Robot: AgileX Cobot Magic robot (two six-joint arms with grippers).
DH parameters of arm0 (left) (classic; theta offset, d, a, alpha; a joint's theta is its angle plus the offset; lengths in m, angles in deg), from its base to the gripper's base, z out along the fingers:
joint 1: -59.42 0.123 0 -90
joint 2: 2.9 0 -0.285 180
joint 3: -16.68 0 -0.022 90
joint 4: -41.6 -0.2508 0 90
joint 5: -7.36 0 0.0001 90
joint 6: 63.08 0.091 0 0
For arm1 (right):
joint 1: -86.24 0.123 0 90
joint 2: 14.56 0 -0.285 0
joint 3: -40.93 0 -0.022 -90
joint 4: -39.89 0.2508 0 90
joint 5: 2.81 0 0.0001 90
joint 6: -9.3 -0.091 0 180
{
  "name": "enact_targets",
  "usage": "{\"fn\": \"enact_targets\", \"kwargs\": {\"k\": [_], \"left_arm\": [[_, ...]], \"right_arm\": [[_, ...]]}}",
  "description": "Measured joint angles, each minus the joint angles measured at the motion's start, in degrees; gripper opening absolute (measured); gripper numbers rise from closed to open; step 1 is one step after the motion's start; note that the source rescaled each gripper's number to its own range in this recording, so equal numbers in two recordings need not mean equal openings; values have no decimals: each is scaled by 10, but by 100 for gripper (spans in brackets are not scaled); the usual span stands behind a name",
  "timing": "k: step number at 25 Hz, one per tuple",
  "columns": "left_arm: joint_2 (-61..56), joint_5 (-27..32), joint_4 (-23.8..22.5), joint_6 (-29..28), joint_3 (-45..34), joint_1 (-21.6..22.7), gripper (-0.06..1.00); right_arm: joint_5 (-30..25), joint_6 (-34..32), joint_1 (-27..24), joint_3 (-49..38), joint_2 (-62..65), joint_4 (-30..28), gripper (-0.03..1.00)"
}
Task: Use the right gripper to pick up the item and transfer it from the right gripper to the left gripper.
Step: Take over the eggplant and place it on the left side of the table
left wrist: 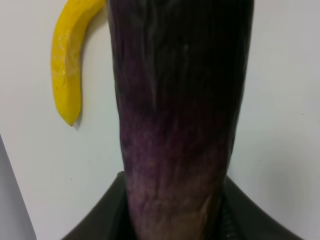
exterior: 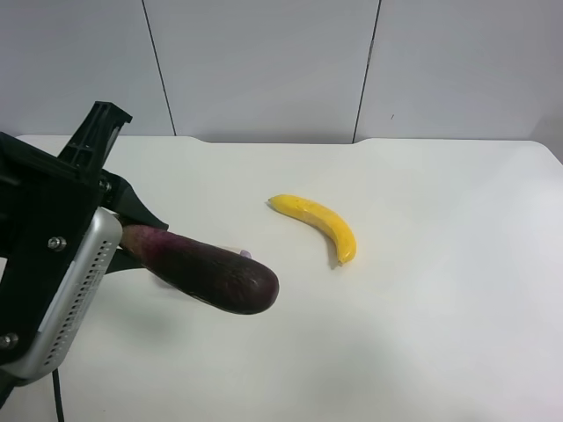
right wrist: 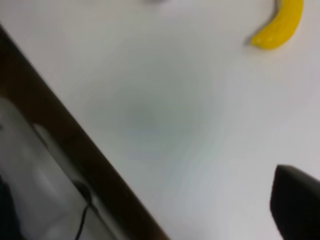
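A dark purple eggplant (exterior: 207,271) is held off the white table (exterior: 422,334), lying roughly level and pointing toward the table's middle. The left gripper (exterior: 132,242), on the arm at the exterior high view's left, is shut on its paler stem end. The eggplant fills the left wrist view (left wrist: 180,100), with the black jaws hugging its base on both sides. Of the right gripper only one dark finger (right wrist: 297,200) shows, blurred, above bare table. The right arm is out of the exterior high view.
A yellow banana (exterior: 318,224) lies on the table beyond the eggplant's tip. It also shows in the left wrist view (left wrist: 67,70) and the right wrist view (right wrist: 280,27). The table's dark edge (right wrist: 75,135) crosses the right wrist view, with floor and a cable beyond.
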Motion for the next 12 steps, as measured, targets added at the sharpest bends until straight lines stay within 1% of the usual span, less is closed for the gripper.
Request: {"fn": "enact_targets", "kwargs": {"k": [6, 12], "left_arm": [[0, 0, 0, -3, 0, 0, 2], [0, 0, 0, -4, 0, 0, 2]], "right_arm": [[49, -26, 0, -63, 68, -20, 100], [59, -42, 0, -67, 71, -27, 100]]}}
